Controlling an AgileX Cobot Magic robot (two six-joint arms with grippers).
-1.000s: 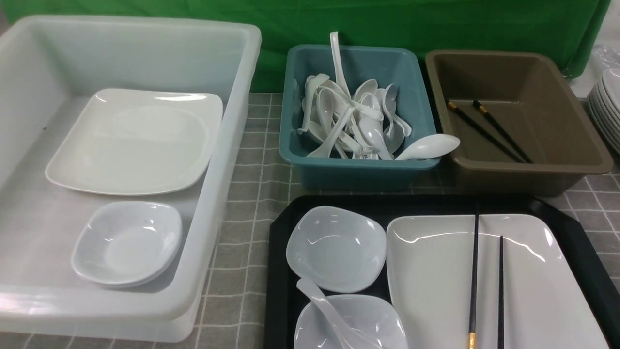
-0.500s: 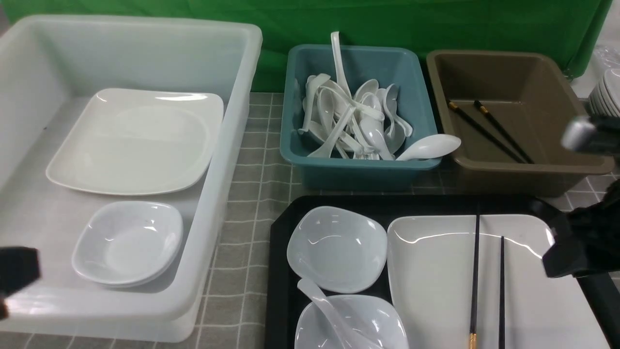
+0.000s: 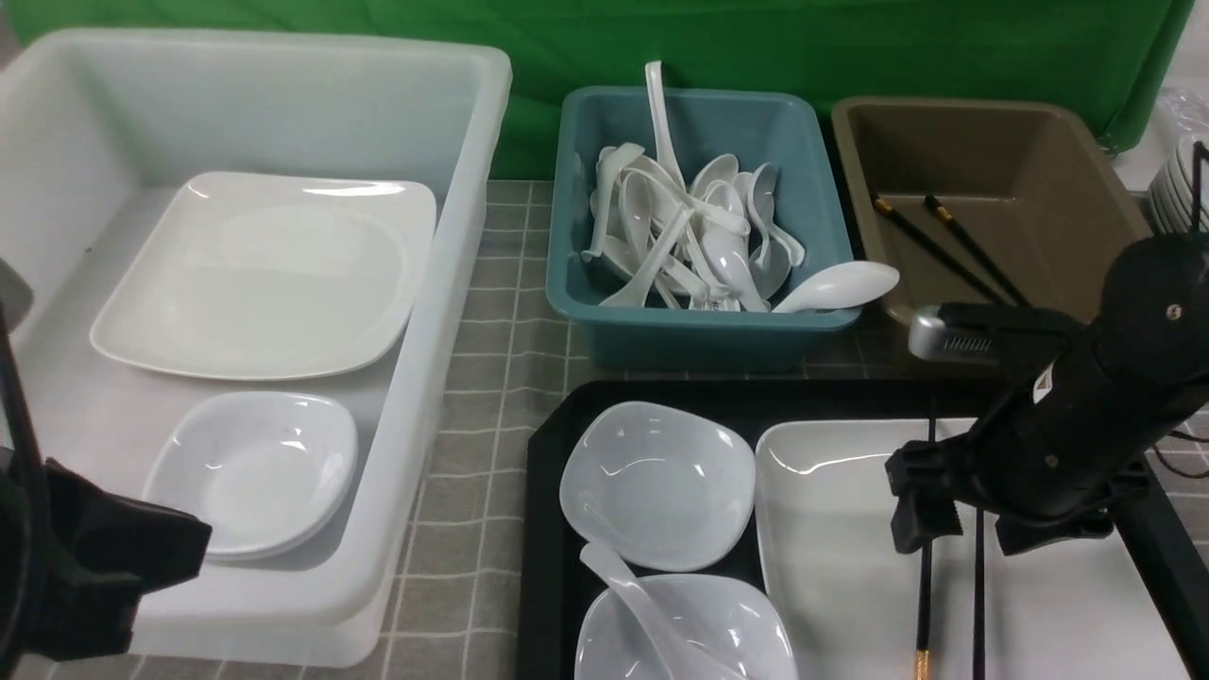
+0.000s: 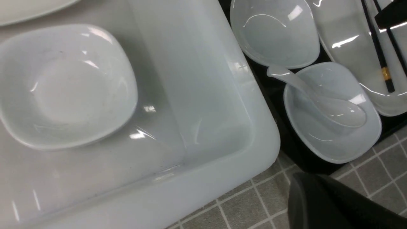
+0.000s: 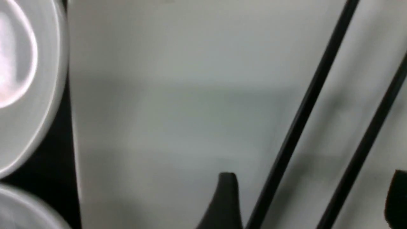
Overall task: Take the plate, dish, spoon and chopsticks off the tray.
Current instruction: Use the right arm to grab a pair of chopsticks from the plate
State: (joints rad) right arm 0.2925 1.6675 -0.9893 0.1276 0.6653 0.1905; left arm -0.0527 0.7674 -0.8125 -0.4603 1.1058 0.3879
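Black wedge-shaped fingers of the right claw (image 3: pixel 973 529) are spread wide. This claw has entered from the right within the last second and now hangs over the tray (image 3: pixel 543 529). Both chopsticks (image 3: pixel 924 604) lie between its fingers, so pickup appears imminent; no item has left the tray yet.

Directly beneath the claw:
- chopsticks: thin, smooth, black, gold-banded; probably slippery;
- plate (image 3: pixel 841 567): glossy white, rectangular, rounded corners, shallow rim.

Left of the claw are two squarish glossy dishes (image 3: pixel 656 482). The nearer one carries the spoon (image 3: pixel 642 614). Beyond the claw, a matte brown tub (image 3: pixel 1039 161) holds another pair of sticks.

The left claw (image 3: pixel 161 552) is pressed together, well apart, at the translucent white bin (image 3: pixel 425 378).
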